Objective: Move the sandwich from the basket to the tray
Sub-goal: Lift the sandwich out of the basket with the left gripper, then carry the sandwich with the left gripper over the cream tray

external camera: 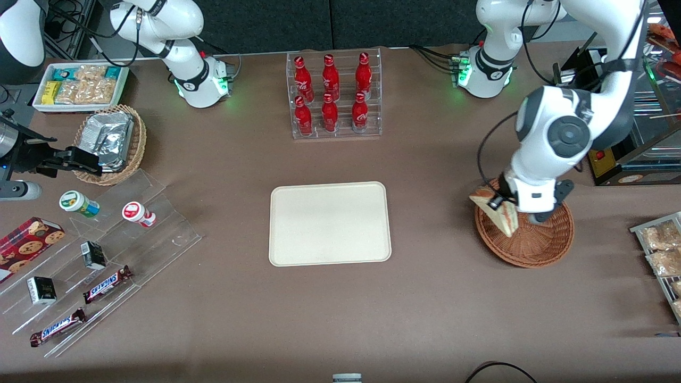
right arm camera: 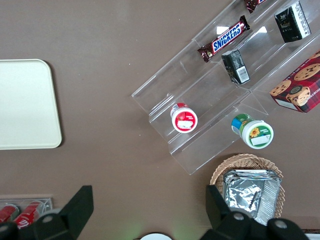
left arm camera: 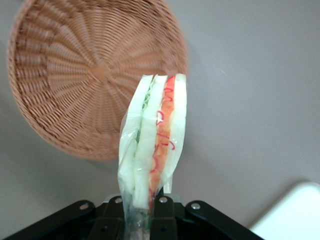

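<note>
The sandwich [external camera: 497,209] [left arm camera: 154,135], a plastic-wrapped wedge of pale bread with green and red-orange filling, hangs above the rim of the reddish-brown wicker basket [external camera: 537,246] [left arm camera: 85,70]. My left gripper [external camera: 504,201] [left arm camera: 144,212] is shut on the wedge's narrow end. In the left wrist view the basket below is empty and lies to one side of the sandwich. The cream tray [external camera: 330,223] [left arm camera: 295,215] lies flat at the table's middle, toward the parked arm's end from the basket, with nothing on it.
A clear rack of red bottles [external camera: 334,96] stands farther from the front camera than the tray. Snack packets [external camera: 662,250] lie at the working arm's end. A tan basket with foil packets [external camera: 109,141], clear stepped shelves [external camera: 106,255] and a white bin [external camera: 80,85] sit toward the parked arm's end.
</note>
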You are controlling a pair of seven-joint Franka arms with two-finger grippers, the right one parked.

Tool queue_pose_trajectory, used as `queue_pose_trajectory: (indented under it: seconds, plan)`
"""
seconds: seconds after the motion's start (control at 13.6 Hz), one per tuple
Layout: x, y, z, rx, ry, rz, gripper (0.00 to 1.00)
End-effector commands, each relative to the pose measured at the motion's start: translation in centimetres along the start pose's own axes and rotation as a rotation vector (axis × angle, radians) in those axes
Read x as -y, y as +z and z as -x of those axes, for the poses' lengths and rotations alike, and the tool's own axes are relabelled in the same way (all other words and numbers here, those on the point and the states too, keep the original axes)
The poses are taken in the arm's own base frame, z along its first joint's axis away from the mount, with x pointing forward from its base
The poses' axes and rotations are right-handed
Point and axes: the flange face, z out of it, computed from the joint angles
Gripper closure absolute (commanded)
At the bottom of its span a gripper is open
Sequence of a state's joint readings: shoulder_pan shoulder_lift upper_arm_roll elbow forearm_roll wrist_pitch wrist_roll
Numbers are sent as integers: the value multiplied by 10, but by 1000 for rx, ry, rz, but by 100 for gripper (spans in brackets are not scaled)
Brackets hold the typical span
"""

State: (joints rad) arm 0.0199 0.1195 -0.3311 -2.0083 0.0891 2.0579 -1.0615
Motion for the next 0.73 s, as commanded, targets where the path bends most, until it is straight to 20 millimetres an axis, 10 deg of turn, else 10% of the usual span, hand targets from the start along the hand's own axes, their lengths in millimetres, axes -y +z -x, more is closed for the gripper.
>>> queue_pose_trajectory:
  seconds: [0.0, 0.66]
  plan:
    - [-38, -27, 46, -11, 101, -7, 100]
    - [-177, 28, 213, -62, 454, -35, 100]
